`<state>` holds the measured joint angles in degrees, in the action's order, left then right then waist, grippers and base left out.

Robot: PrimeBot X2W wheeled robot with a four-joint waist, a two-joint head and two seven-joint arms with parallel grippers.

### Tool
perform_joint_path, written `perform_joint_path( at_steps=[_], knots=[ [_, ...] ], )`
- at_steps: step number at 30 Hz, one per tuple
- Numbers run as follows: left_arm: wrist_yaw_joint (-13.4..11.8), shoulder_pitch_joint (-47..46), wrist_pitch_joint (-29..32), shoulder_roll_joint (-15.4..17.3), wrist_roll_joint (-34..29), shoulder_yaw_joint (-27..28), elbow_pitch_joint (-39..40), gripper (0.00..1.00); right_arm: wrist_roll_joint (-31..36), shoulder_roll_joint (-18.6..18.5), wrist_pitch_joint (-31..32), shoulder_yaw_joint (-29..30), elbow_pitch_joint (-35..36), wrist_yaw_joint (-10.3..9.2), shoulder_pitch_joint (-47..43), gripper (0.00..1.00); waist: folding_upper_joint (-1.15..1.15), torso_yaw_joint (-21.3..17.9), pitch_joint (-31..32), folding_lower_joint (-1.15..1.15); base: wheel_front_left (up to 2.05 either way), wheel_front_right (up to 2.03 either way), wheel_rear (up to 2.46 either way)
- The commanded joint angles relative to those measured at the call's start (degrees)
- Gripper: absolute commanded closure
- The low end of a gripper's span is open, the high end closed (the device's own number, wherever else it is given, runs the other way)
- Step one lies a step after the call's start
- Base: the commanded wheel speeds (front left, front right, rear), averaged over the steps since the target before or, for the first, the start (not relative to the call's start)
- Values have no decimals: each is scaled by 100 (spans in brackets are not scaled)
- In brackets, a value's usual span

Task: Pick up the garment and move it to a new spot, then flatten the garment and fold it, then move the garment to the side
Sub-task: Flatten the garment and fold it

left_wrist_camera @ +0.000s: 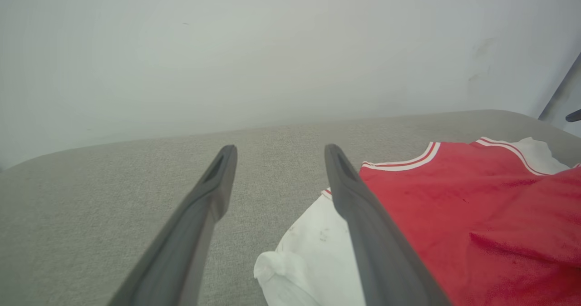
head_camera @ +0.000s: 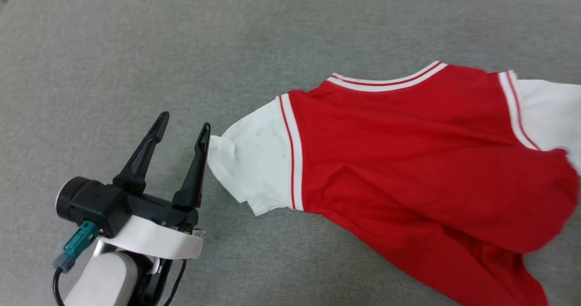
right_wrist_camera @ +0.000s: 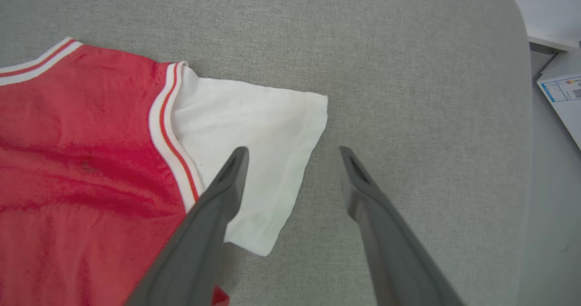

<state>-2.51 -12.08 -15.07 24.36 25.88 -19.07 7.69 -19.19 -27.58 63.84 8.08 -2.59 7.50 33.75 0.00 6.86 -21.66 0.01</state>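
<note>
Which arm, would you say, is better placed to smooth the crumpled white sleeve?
Left, probably: the left gripper stands open, one finger beside the crumpled sleeve of the garment, while the right gripper is open over the other, flatter sleeve.

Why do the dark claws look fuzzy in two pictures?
Left wrist view: the left claw is probably too close to focus, so it blurs; the wall looks hazy. Right wrist view: the right claw blurs likewise; the shirt is sharper. Head view: even light, faint shadows.
</note>
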Motion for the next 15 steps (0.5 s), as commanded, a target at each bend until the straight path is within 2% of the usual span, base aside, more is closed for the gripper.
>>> perform_joint_path(
  at_steps=[1, 7, 15],
  knots=[
    [50, -115, -14, -66, -60, 3, 34, 0, 124, -56, 189, 91, -191, -2, 213, 0, 0, 281, -273, -1, 0, 0, 0],
    [199, -240, -14, -210, -145, -31, 80, 0, 509, -168, 365, 454, -841, -2, 595, 0, 0, 593, -527, -1, 0, 0, 0],
    [308, -260, -14, -291, -235, 27, 126, 0, 669, 26, 418, 692, -1423, -2, 429, 0, 0, 776, -670, -1, 0, 0, 0]
  ],
)
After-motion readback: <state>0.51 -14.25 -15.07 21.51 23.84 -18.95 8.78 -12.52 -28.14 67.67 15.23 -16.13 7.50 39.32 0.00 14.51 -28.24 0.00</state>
